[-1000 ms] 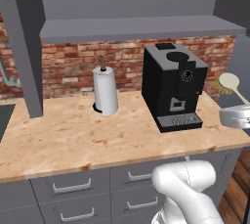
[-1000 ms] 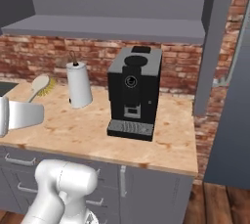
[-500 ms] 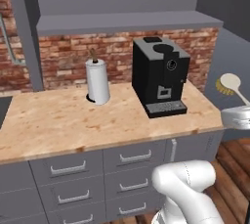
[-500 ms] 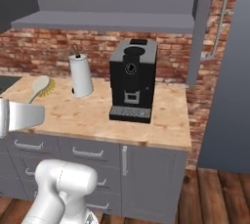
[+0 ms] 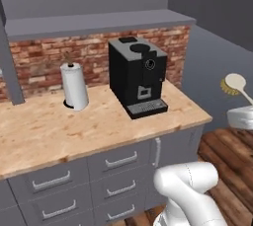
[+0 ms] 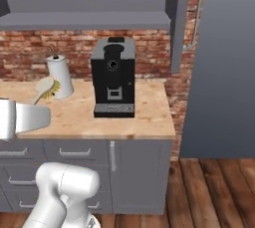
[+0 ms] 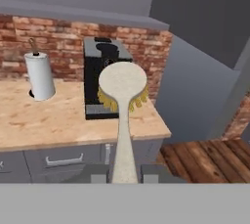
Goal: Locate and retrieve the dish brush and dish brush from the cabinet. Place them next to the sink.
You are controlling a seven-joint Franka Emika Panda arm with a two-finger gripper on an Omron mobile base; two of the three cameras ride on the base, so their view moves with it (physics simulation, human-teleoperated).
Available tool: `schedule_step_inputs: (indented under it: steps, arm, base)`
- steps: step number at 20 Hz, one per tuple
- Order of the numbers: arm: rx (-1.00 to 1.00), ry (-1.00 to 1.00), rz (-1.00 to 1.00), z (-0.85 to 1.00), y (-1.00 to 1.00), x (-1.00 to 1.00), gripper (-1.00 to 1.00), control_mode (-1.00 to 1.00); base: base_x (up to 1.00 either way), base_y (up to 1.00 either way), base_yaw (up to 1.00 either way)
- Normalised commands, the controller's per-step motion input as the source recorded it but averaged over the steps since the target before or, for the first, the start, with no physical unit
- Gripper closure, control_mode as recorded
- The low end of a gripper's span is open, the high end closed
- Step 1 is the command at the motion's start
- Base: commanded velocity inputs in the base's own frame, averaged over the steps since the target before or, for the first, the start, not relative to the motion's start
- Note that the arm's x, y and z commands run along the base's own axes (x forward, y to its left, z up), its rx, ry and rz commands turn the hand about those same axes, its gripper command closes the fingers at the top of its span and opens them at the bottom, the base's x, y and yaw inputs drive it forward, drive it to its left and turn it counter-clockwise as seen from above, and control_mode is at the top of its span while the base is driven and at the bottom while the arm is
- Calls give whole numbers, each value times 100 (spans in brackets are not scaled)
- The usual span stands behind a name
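The cream-handled dish brush (image 7: pixel 123 85) stands upright in my gripper (image 7: pixel 125 175), which is shut on its handle; yellow bristles fringe the far side of its oval head. From the base it appears beyond the counter's right end, as the brush (image 5: pixel 236 84) above the white hand (image 5: pixel 242 116), and from the other side as the brush (image 6: pixel 46 87) over the counter's front edge. The grey cabinet shelf board (image 5: pixel 99 22) runs above the brick wall. The black brush and the sink are out of view.
A black coffee machine (image 5: pixel 138 77) and a paper towel roll (image 5: pixel 74 87) stand on the wooden counter (image 5: pixel 59 131). Grey drawers (image 5: pixel 118 161) sit below. A tall grey panel (image 6: pixel 224 62) rises right of the counter's end, with wood floor (image 6: pixel 209 192) below.
The whole picture has shifted as the base drove: the counter's right end, the tall grey panel and the floor now show more fully. The brush stays in the gripper.
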Motion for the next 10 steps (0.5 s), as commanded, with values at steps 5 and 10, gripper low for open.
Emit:
schedule_step_inputs:
  steps: [5,10]
  arm:
    - [0,0,0,0,0,0,100,100]
    - [0,0,0,0,0,0,100,100]
  base:
    - [0,0,-49]
    - [0,0,-50]
